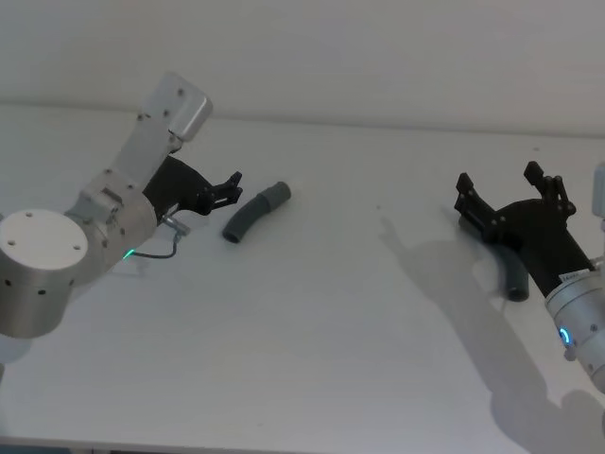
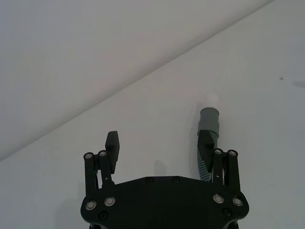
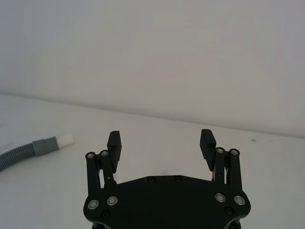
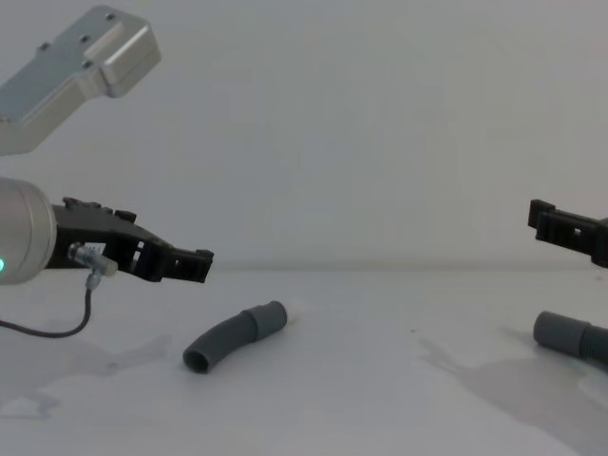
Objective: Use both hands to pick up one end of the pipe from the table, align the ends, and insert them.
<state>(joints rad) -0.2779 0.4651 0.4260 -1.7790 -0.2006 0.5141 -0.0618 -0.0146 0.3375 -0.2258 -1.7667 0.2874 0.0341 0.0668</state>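
The white surface (image 1: 331, 359) ran back to a plain pale wall (image 1: 378, 47). Left of centre on it lay a short curved piece of the pipe (image 1: 253, 215). Its long axis slanted from the hollow mouth (image 1: 232, 235), nearest me, away and rightward to the lighter cuff (image 1: 276, 195). In the left wrist view that cuff carried a white tip (image 2: 213, 98). The left pincer (image 1: 230, 186) hovered released just beside the piece, one finger (image 2: 206, 145) close along the ribbed hose; I could not tell whether it touched. Well apart on the right, a second grey piece (image 1: 513, 280) lay partly under the right pincer (image 1: 498, 177), which was spread wide and holding nothing.
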